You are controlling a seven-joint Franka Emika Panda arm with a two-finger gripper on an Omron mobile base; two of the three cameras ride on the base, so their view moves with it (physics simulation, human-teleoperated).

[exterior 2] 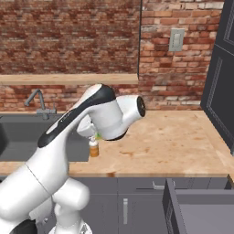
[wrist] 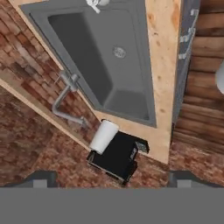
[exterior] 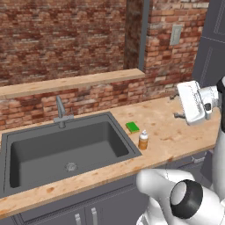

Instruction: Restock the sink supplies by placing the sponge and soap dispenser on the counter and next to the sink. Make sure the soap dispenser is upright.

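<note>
You see the sink (exterior: 66, 149) set in the counter (exterior: 176, 132), with the faucet (exterior: 60, 113) at its far side, and just right of it the sponge (exterior: 132, 127) lies behind the upright soap dispenser (exterior: 143, 140).

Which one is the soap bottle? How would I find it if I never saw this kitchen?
Find the big dark grey sink sunk into the wooden counter. Just past its right rim stands a little orange soap dispenser with a white pump top. The flat green sponge behind it lies low; the bottle stands upright.
</note>
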